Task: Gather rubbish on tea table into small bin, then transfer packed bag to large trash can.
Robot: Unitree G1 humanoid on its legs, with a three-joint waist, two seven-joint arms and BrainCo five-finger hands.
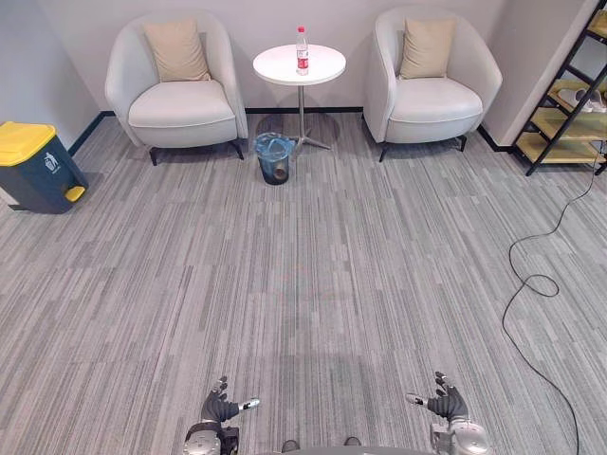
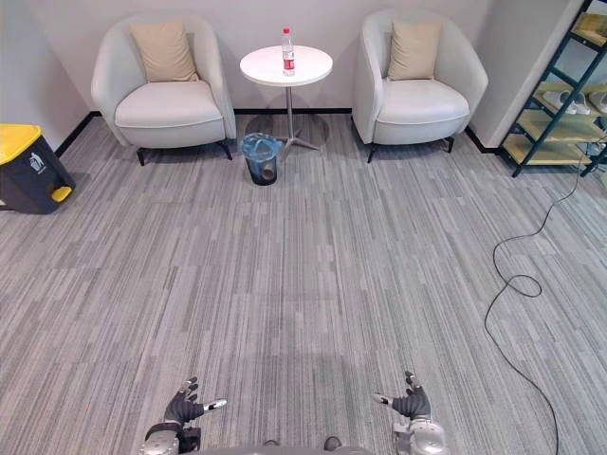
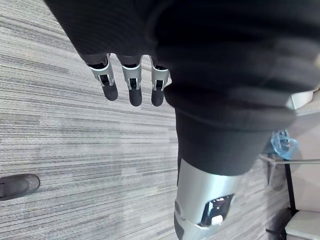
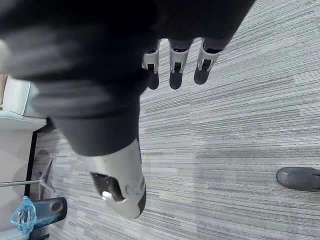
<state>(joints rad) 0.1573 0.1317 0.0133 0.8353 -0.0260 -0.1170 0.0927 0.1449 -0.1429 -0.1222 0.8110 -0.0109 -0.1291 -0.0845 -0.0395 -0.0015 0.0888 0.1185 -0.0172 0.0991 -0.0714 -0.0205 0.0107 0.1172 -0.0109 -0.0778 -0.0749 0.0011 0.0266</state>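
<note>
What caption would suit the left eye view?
Open left hand and right hand low; bottle on tea table, small bin beside it.

Large trash can [image 2: 33, 175] and shelf [image 1: 561, 121] partly beyond the picture's edges; small bin [image 1: 275, 175] contents indistinct.

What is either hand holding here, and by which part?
Nothing is held. The left hand and right hand hang open over the carpet; the bottle stands on the tea table, far from both.

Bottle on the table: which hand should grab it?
Probably left. Left hand and right hand are open, empty, equally far from the bottle; the small bin stands left of the table's stem.
</note>
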